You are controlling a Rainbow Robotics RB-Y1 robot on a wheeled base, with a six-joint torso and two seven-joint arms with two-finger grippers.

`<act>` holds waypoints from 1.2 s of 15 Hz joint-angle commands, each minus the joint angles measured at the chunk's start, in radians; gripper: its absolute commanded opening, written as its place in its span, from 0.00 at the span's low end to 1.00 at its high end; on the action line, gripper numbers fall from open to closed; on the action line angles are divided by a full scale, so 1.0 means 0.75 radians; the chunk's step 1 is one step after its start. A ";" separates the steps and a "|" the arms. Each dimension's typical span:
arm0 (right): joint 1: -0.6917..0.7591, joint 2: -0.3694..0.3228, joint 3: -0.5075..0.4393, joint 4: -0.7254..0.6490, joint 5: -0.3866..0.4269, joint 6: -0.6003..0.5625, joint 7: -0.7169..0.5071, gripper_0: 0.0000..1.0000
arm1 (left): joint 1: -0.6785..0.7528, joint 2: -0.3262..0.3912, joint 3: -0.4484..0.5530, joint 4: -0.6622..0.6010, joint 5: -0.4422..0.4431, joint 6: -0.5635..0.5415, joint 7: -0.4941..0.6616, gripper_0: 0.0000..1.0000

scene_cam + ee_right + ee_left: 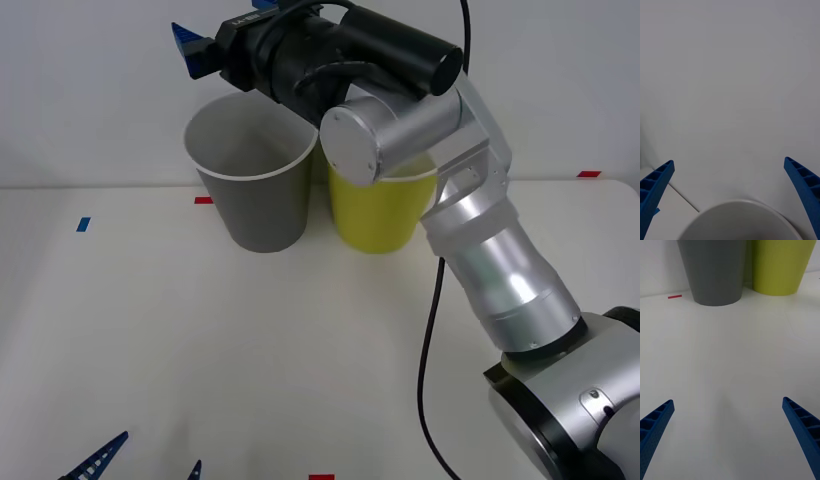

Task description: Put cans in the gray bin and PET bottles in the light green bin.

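Note:
The gray bin (pixel 255 190) and the light green bin (pixel 380 210) stand side by side at the back of the white table. My right gripper (pixel 212 20) hovers open just above the gray bin's far rim, with nothing between its fingers. In the right wrist view that gripper (pixel 728 160) faces the wall, and the gray bin's white rim (pixel 737 202) lies below it. My left gripper (pixel 160 450) waits open and low at the table's front left. In the left wrist view that gripper (pixel 727 400) faces the gray bin (pixel 715 270) and the light green bin (pixel 782 266). Cans and PET bottles are out of view.
My right arm (pixel 500 270) reaches from the front right across the light green bin, with a black cable (pixel 430 330) hanging beside it. Small red tape marks (pixel 203 200) and a blue one (pixel 83 224) lie on the table. A white wall stands close behind the bins.

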 commanded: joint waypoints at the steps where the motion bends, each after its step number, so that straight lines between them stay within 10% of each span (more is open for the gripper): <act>1: 0.141 -0.158 -0.038 -0.235 -0.132 0.106 -0.007 1.00 | 0.000 0.000 0.000 0.000 0.000 0.000 0.000 1.00; 5: 0.397 -0.352 -0.101 -0.526 -0.155 0.106 -0.032 1.00 | 0.000 0.000 0.000 0.000 0.000 0.000 0.000 1.00; 13: 1.037 -0.463 -0.324 -1.088 0.038 0.092 -0.122 1.00 | 0.000 0.000 0.000 0.000 0.000 0.000 0.000 1.00; 18: 1.524 -0.497 -0.332 -1.160 0.185 -0.270 -0.195 1.00 | 0.000 0.000 0.000 0.000 0.000 0.000 0.000 1.00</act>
